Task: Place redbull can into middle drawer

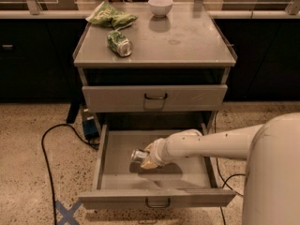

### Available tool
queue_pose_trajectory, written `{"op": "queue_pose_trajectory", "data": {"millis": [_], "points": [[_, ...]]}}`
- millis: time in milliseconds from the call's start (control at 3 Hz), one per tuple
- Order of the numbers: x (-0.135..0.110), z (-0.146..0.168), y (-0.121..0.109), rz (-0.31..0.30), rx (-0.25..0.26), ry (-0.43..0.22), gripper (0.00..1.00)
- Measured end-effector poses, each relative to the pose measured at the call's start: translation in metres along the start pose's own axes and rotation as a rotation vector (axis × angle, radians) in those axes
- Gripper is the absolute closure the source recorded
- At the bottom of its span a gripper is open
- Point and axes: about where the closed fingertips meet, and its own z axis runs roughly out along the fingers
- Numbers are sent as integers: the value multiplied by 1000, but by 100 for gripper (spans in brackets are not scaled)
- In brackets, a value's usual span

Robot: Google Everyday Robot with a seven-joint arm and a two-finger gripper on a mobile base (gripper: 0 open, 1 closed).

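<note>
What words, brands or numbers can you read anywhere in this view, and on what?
No text can be read here.
redbull can, gripped by the pincer over the open middle drawer: label unreadable.
green can on the cabinet top: print unreadable.
green bag behind it: print unreadable.
blue tape cross on the floor: a mark, no words.

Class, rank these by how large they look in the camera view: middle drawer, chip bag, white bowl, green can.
1. middle drawer
2. chip bag
3. white bowl and green can look alike, so tied.
The gripper, over the drawer, holds the redbull can.
</note>
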Motion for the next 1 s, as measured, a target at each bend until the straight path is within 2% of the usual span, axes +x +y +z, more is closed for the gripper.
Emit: {"op": "queue_pose_trajectory", "data": {"millis": [333,667,1000], "points": [[16,16,-7,15,0,41,100],[38,39,-16,54,-4,85,100],[58,61,-12,114,-31,96,100]]}}
